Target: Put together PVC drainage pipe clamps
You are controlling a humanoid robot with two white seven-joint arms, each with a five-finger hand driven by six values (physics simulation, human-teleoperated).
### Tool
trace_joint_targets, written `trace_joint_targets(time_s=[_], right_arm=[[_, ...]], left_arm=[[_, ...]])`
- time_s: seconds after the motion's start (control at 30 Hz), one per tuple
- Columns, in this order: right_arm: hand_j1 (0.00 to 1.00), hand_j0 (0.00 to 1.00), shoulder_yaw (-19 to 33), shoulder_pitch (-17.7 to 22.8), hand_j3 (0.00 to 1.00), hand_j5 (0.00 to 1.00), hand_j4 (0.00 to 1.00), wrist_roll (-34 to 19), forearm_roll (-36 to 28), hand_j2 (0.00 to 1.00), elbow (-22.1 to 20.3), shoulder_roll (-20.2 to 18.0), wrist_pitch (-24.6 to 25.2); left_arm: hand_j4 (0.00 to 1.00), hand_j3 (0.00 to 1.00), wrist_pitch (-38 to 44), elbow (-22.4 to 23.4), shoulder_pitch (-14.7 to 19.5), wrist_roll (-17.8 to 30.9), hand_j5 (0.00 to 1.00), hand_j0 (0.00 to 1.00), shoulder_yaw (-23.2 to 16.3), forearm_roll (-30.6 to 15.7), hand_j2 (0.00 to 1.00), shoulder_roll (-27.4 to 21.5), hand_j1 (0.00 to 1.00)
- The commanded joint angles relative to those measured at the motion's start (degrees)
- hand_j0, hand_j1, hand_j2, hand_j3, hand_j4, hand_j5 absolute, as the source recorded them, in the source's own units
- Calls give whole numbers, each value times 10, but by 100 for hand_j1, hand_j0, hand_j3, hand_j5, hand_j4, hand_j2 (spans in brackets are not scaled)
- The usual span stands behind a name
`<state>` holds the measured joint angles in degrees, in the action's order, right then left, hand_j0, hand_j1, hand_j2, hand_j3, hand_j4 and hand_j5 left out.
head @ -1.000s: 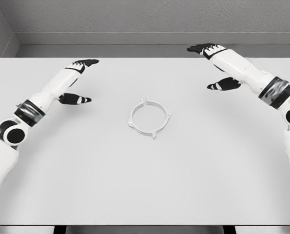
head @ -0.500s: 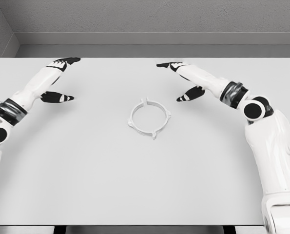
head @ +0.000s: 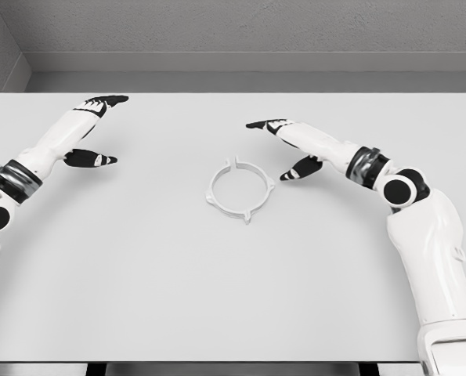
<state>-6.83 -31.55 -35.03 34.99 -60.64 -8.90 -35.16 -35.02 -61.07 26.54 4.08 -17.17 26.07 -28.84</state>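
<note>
On table point(head: 139, 298), 1 clamp ring point(head: 241, 190), 2 robot hands, left point(head: 92, 129) & right point(head: 289, 146), both spread.

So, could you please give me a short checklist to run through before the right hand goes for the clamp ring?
1. Clamp ring lies flat on the table: ok.
2. Right hand holds nothing, fingers spread: ok.
3. Right hand is clear of the ring, just to its upper right: ok.
4. Left hand is out of the way at the far left, open: ok.
5. Ring's halves are fully latched: cannot tell.
</note>
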Motion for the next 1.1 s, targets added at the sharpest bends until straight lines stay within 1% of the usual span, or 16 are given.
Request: trace_joint_targets(time_s=[0.0,0.23,0.27,0.43,0.6,0.63,0.67,0.73,0.77,0.8,0.83,0.87,0.9,0.97,1.0,1.07], right_arm=[[100,100,-4,0,100,100,100,0,-4,100,-1,0,2],[100,100,-12,4,100,100,100,0,-5,100,-2,2,2],[100,100,-13,4,100,100,100,0,-5,100,-2,10,2],[100,100,-14,4,100,100,100,0,-4,100,-2,12,2],[100,100,-6,2,100,100,100,0,-5,100,3,12,2],[100,100,7,-1,100,100,100,0,-7,100,3,8,2],[100,100,47,-4,100,100,100,0,-6,100,2,5,2],[100,100,94,-3,100,100,100,0,-13,100,-3,-21,2],[100,100,111,3,100,100,100,0,-14,100,-16,-29,2],[100,100,139,20,100,100,100,0,-19,100,-61,-38,2],[100,100,182,64,100,100,100,0,-33,100,-126,-50,2],[100,100,213,105,100,100,100,0,-64,100,-197,-64,2],[100,100,240,146,100,100,100,0,-91,100,-247,-82,2],[100,100,296,200,100,100,100,0,-119,100,-296,-92,2],[100,100,321,216,100,100,100,0,-122,100,-307,-93,2],[100,100,333,221,100,100,100,0,-123,100,-307,-94,2]], left_arm=[[100,100,0,0,0,0,100,100,0,-4,100,-1,100],[100,100,0,0,0,0,100,100,1,-4,100,-1,100],[100,100,0,0,0,0,100,100,1,-4,100,-1,100],[100,100,0,0,0,0,100,100,4,-4,100,-2,100],[100,100,0,0,0,0,100,100,4,-4,100,-2,100],[100,100,0,0,0,0,100,100,4,-4,100,-2,100],[100,100,0,0,0,0,100,100,4,-4,100,-2,100],[100,100,0,1,1,0,100,100,5,-4,100,-2,100],[100,100,0,3,2,0,100,100,6,-4,100,-6,100],[100,100,0,24,2,0,100,100,6,-5,100,-14,100],[100,100,0,28,4,0,100,100,6,-5,100,-15,100],[100,100,0,28,4,0,100,100,7,-5,100,-15,100],[100,100,0,28,3,0,100,100,7,-5,100,-15,100],[100,100,0,28,3,0,100,100,7,-5,100,-20,100],[100,100,0,28,3,0,100,100,7,-5,100,-20,100],[100,100,0,28,3,0,100,100,7,-5,100,-21,100]])
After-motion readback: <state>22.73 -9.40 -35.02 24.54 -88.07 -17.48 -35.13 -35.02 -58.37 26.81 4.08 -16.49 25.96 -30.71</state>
